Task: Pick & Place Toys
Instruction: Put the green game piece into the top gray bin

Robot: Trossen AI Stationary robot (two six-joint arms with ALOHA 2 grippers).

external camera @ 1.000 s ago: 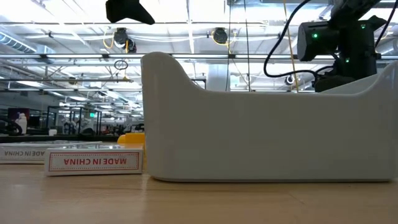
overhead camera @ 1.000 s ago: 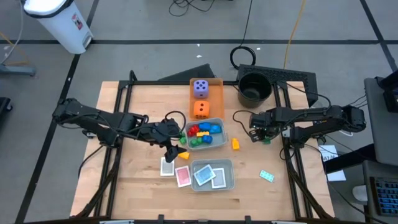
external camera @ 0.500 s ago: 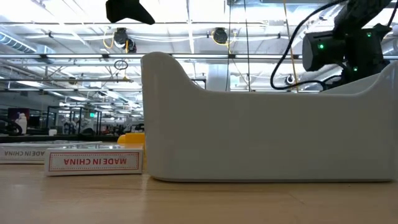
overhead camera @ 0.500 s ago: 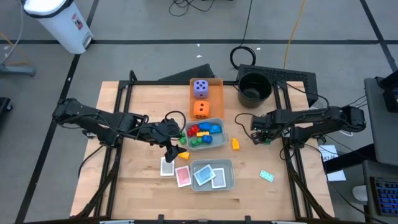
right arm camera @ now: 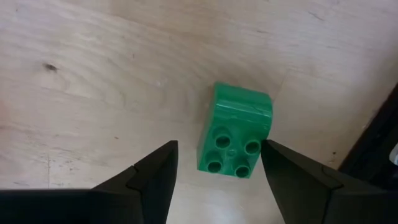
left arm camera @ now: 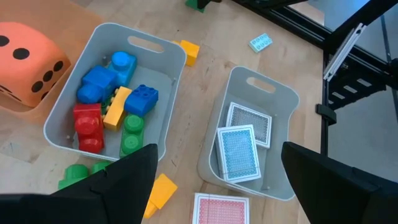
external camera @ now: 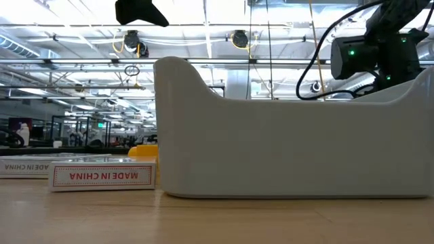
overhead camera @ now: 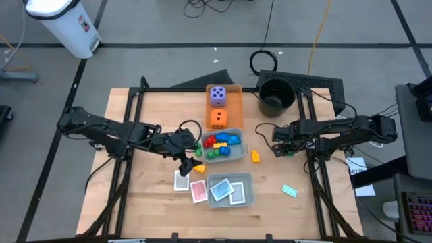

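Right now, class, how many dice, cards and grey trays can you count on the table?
Dice: 2 (purple die, orange die)
Cards: 4 (blue card and pale card in a tray; white card, pink card loose)
Grey trays: 2 (brick tray, card tray)
Total: 8

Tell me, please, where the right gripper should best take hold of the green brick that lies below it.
Best from straight above: the green brick lies alone on bare table, between the open fingers of the right gripper. Closing on its two flat side walls, below the studs, looks safest.
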